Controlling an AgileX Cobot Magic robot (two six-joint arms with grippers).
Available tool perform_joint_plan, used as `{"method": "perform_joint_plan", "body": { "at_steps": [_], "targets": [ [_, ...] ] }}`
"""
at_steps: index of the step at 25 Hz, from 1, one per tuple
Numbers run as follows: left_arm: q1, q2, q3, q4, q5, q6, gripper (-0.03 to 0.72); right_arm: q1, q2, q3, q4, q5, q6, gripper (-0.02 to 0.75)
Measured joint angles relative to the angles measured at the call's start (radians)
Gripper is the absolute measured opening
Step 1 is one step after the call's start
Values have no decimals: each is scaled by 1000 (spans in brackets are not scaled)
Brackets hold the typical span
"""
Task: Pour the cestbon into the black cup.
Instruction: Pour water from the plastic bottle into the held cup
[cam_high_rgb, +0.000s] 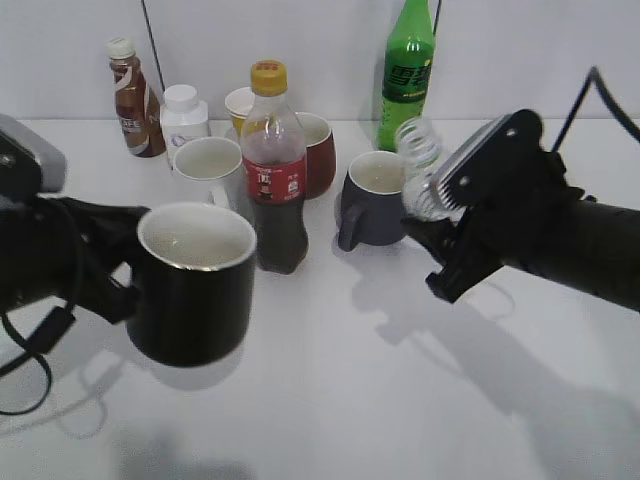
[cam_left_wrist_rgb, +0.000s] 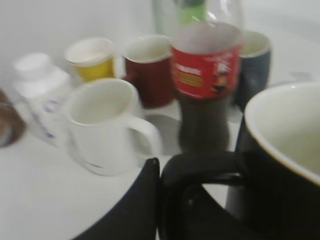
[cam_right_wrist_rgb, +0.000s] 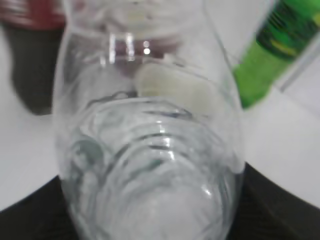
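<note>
A white table (cam_high_rgb: 330, 400) meets a plain pale wall (cam_high_rgb: 320, 40), evenly lit.

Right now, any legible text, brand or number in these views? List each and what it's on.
None reads reliably.
Dark cola bottle, red label: white print, too small and blurred.
Tall green soda bottle: dark label, characters unreadable.
Small brown drink bottle: pale lettering, too blurred.
White plastic jar: faint marks, illegible.
Clear plastic water bottle in the right gripper: no label text visible.
</note>
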Motion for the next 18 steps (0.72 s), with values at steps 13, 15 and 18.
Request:
{"method": "perform_joint_plan", "body": {
  "at_steps": [13,15,18],
  "targets": [
    [-189,180,-84,-41,-5,1,47,246,-29,-105,563,114,-918,484],
    [-196,191,-84,-52,-29,1,47,257,-29,-109,588,95,-1020,484],
    [-200,204,-84,-65,-87,1,47,262,-31,-110,600,80,-1128,484]
  ]
}}
